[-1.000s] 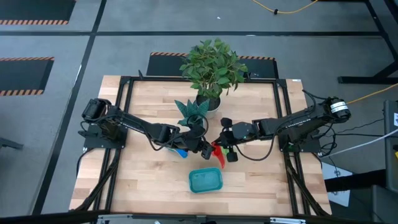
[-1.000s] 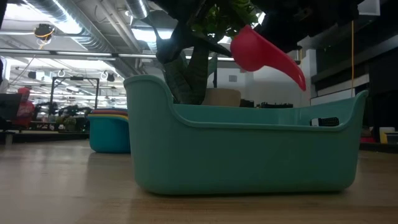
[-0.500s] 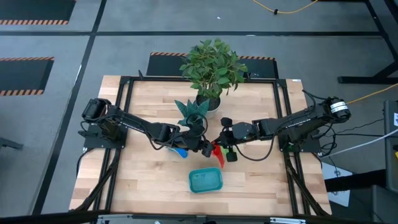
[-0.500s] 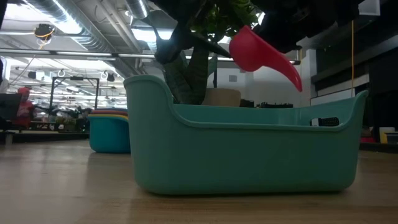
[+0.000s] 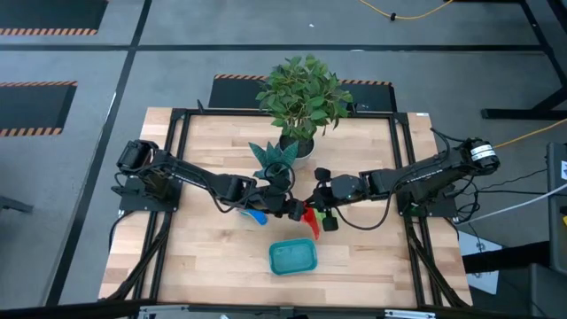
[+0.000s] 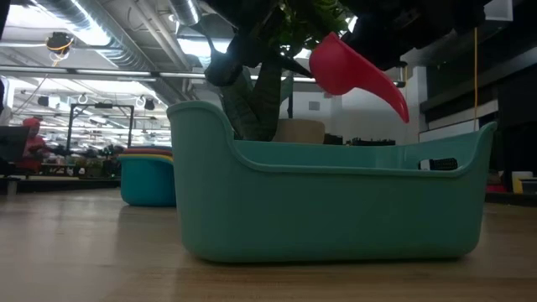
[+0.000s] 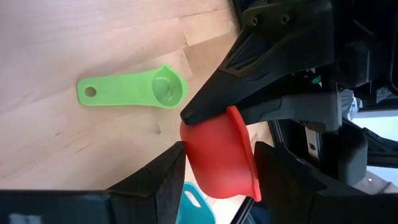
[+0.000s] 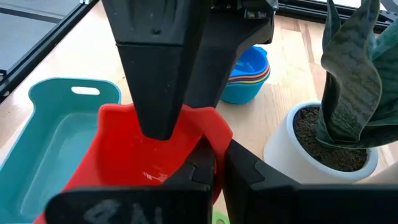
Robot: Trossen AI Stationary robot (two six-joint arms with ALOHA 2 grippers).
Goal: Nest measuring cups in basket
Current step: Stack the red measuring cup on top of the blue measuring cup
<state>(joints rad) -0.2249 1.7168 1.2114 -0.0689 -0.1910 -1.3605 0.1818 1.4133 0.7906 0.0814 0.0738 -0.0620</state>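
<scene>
A red measuring cup (image 5: 308, 214) hangs in the air between both grippers, above the table's middle; in the low view (image 6: 344, 63) its handle (image 6: 382, 85) slants down. My right gripper (image 5: 316, 211) is shut on it. My left gripper (image 5: 292, 211) is open, its fingers (image 7: 168, 177) standing on either side of the bowl (image 7: 217, 158). A green cup (image 7: 134, 92) lies flat on the table beneath. Several nested cups (image 5: 254, 213) stand on the table by the left arm. The teal basket (image 5: 292, 257) sits nearer the near edge. My right gripper (image 8: 221, 165) pinches the red cup's wall at the rim (image 8: 214, 138) between its two fingers, coming roughly level from the table's right. The cup is lifted clear. My left gripper straddles the bowl with one finger (image 8: 155, 93) over its opening; I cannot tell whether it touches.
A white pot (image 8: 311, 149) with a striped plant stands just beyond the grippers toward the far edge, and a leafy plant (image 5: 301, 93) behind it. Bare wood lies around the basket (image 6: 336, 201) and along the near edge.
</scene>
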